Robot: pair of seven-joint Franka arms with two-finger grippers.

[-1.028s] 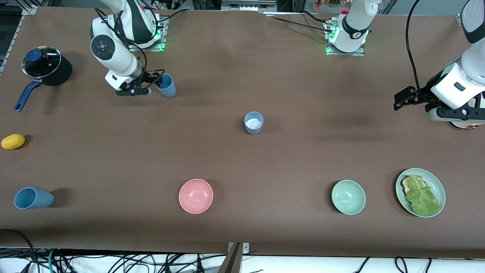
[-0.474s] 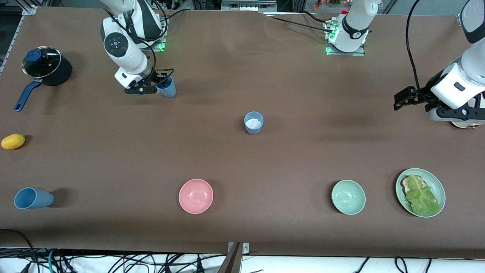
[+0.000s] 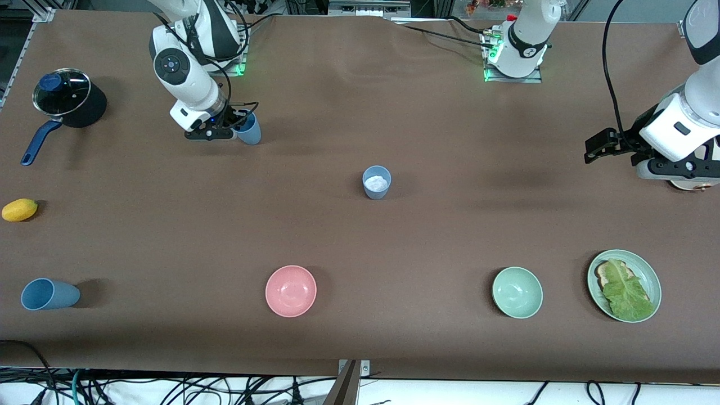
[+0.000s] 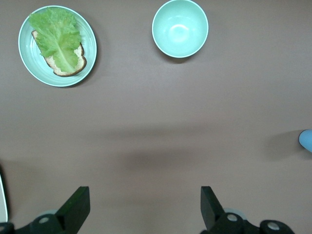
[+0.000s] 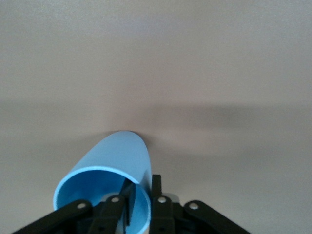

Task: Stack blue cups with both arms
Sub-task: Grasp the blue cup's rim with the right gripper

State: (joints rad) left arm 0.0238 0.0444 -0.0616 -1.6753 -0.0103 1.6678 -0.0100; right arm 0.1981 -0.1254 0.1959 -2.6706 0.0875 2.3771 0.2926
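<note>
A light blue cup [image 3: 250, 129] stands on the table close to the right arm's base. My right gripper [image 3: 238, 120] is closing on its rim, one finger inside the cup [image 5: 117, 165] and one outside against the wall. A grey-blue cup [image 3: 376, 181] with white bits inside stands upright mid-table. A third blue cup [image 3: 49, 293] lies on its side near the front edge at the right arm's end. My left gripper [image 3: 595, 147] waits open over bare table at the left arm's end, with nothing between its fingers [image 4: 78, 207].
A black pot with a glass lid [image 3: 68, 98] and a yellow fruit [image 3: 19, 209] sit at the right arm's end. Along the front edge are a pink bowl [image 3: 291, 291], a pale green bowl [image 3: 517, 292] and a plate with lettuce on bread [image 3: 646, 275].
My right gripper slid toward the light blue cup until its fingers straddled the rim, and is now closing on the wall. The left arm has not moved.
</note>
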